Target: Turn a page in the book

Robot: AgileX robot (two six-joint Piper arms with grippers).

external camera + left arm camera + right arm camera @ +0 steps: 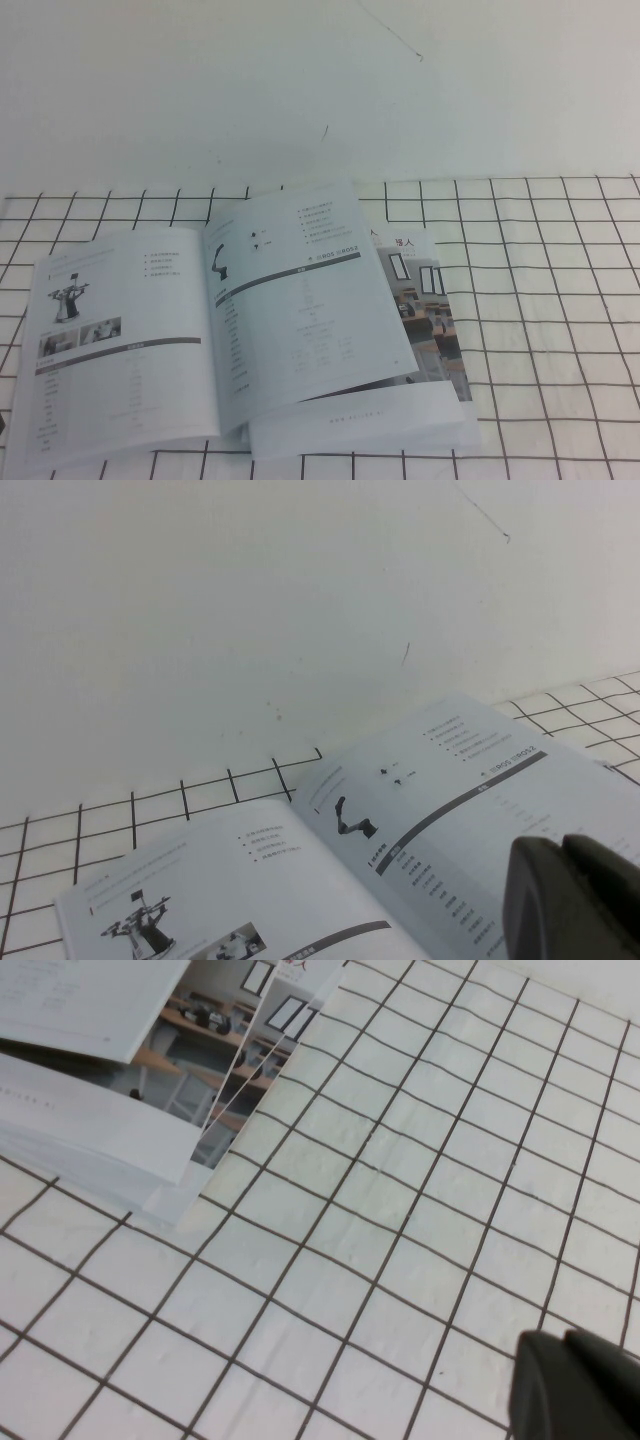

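meanwhile the book [200, 330] lies open on the grid cloth [540, 300], both pages lying open. right gripper [575, 1385], closed and empty, hovers off to its side; left gripper [570, 895] short of the book's near edge, fingers unreadable.

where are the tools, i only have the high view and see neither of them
observer: The left tool hangs short of the book's near edge.
operator: and the right one
observer: The right tool is off the book, over the bare grid cloth beyond the book's right edge.
operator: is it holding anything
observer: No, the right tool is shut and empty.
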